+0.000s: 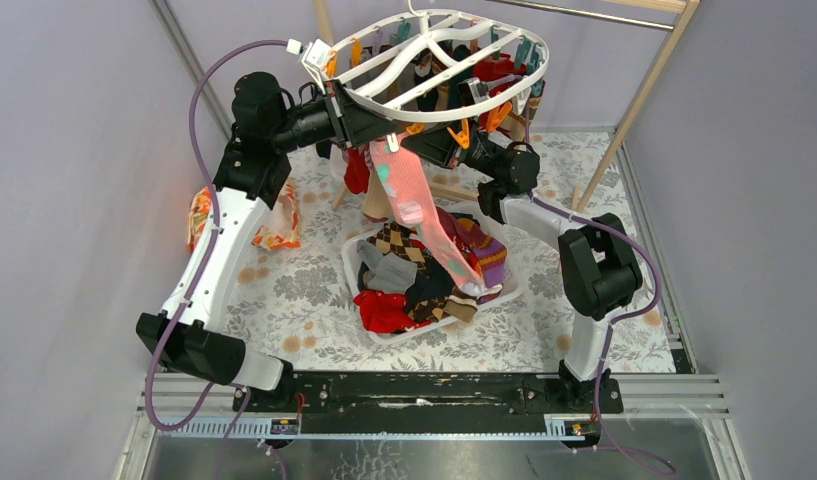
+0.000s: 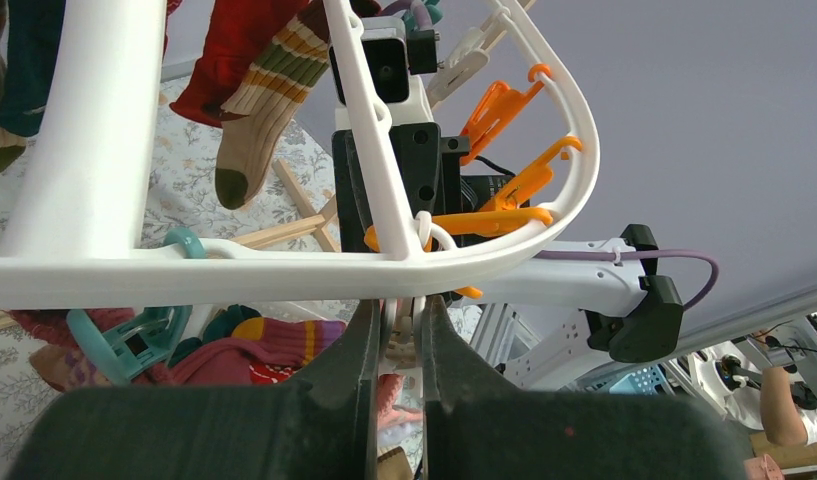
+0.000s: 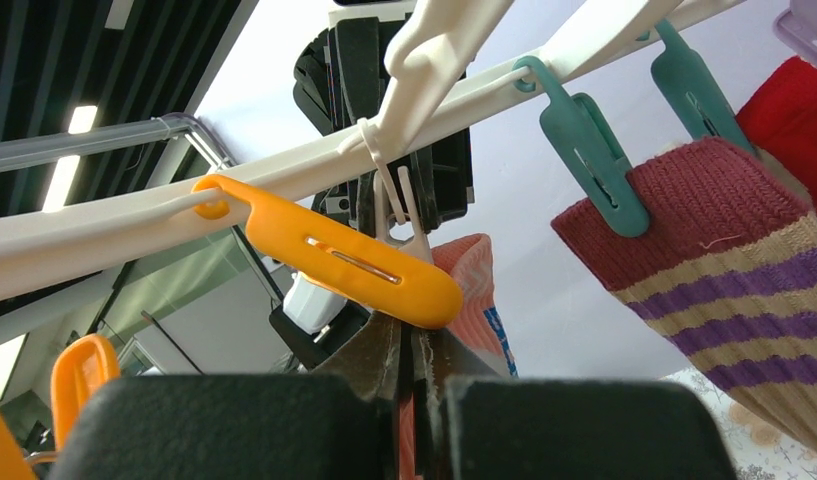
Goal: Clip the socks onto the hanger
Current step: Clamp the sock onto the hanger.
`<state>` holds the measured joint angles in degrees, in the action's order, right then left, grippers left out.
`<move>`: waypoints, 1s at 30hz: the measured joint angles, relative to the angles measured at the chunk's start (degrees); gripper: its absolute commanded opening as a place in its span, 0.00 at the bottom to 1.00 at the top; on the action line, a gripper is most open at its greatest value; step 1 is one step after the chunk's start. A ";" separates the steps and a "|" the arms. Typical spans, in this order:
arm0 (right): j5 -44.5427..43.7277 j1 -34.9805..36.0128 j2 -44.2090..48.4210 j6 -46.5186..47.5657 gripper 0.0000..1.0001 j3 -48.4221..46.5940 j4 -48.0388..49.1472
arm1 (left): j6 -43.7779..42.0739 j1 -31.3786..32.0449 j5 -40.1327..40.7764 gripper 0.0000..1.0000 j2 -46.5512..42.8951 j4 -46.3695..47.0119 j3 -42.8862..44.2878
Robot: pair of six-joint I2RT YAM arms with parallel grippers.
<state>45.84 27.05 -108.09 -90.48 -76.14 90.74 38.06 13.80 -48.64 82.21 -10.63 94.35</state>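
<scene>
Nearest to the arm bases, below the hanger (image 2: 234,265) and a little in front of it, we see a white basket (image 1: 347,268) heaped with loose socks (image 1: 424,270) of many colours. Lower and to the left of the hanger, an orange floral cloth (image 1: 199,215) lies on the table. At the hanger's near rim the two grippers meet from opposite sides. The left gripper (image 2: 404,315) comes under the rim from the left. Its fingers stand almost together, and a small white clip (image 3: 412,210) that hangs from the rim is pinched between their tips. The right gripper (image 3: 412,335) comes from the right, just under the same part of the rim, and its fingers are pressed fully together on a thin edge of the pink sock (image 1: 414,205). This sock hangs from under the near rim, just beside the white clip, and its foot reaches down to the basket. We cannot tell whether the clip grips it. Beside this place an orange clip (image 3: 354,262) hangs from the rim, and a teal clip (image 3: 589,160) holds a striped sock (image 3: 724,250). Under the hanger's far side hang the hung socks (image 1: 496,68), and behind the hanger stands a wooden frame (image 1: 644,95).
</scene>
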 measured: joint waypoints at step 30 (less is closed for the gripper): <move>-7.89 1.46 4.63 8.52 0.99 10.05 -0.63 | -9.57 0.00 11.87 0.74 -0.92 -11.76 1.75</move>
<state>37.95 28.51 -103.46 -81.95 -66.08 90.11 28.49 13.80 -36.77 81.30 -22.39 96.09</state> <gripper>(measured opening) 0.827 0.707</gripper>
